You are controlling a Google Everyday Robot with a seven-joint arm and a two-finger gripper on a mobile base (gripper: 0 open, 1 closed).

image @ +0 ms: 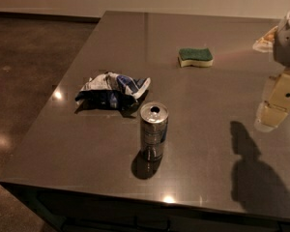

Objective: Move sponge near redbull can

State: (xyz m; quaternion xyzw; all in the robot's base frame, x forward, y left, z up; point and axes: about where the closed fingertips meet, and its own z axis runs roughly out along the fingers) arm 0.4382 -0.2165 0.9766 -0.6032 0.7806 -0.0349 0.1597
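Note:
The sponge (195, 57), dark green on top with pale yellow foam below, lies flat on the far middle of the dark table (217, 144). The redbull can (153, 132), slim and silver-blue with an open top, stands upright near the table's front edge, well apart from the sponge. My gripper (273, 111) hangs above the table at the right edge of the view. It is to the right of both and nearer than the sponge, touching neither. Its shadow falls on the table at the front right.
A crumpled blue-and-white foil snack bag (112, 92) lies just left of and behind the can. A pale finger of my gripper shows at the far right, partly hidden by my arm. The table's left and front edges drop to a brown floor (29, 71).

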